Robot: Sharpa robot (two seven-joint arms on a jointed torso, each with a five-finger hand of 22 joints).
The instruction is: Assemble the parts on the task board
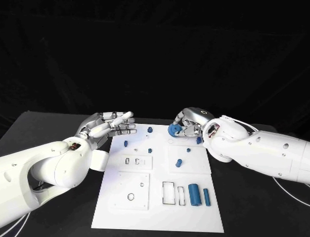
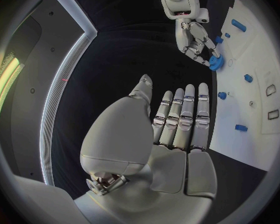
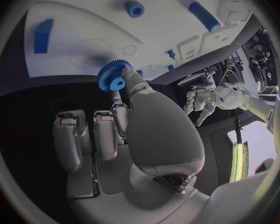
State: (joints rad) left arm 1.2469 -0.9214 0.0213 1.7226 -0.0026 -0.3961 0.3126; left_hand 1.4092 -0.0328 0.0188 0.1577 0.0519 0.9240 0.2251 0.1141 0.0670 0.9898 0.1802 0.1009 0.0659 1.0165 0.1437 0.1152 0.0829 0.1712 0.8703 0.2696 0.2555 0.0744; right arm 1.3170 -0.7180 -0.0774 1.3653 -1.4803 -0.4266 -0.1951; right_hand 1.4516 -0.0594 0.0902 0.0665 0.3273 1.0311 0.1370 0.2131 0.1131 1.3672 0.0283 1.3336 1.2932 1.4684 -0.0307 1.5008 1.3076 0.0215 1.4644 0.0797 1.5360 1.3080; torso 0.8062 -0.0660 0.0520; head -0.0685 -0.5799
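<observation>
I have the right hand [image 1: 190,127] pinching a blue gear [image 1: 175,130] between thumb and a finger, the other fingers curled back. The gear hangs just above the far right corner of the board [image 1: 158,217], over its edge rather than seated on anything. My left hand [image 1: 112,124] holds nothing: fingers straight and side by side, thumb apart, hovering by the board's far left edge.

As I read it, the step is to seat this gear on a peg. To do it well I would keep the pinch on the hub and rim, so the bore stays free. Then I would bring the bore square over the peg before lowering, and let go only once the gear sits flat. A tilted approach is likely to jam it.

In the right wrist view the gear [image 3: 114,75] shows its toothed rim and its centre hole. Its flat face is tilted toward the camera, not yet parallel to the board [image 3: 84,35]. A gear has no long axis to speak of; what matters is the bore axis, which now leans off the board's normal. Which peg is meant, I cannot tell.
</observation>
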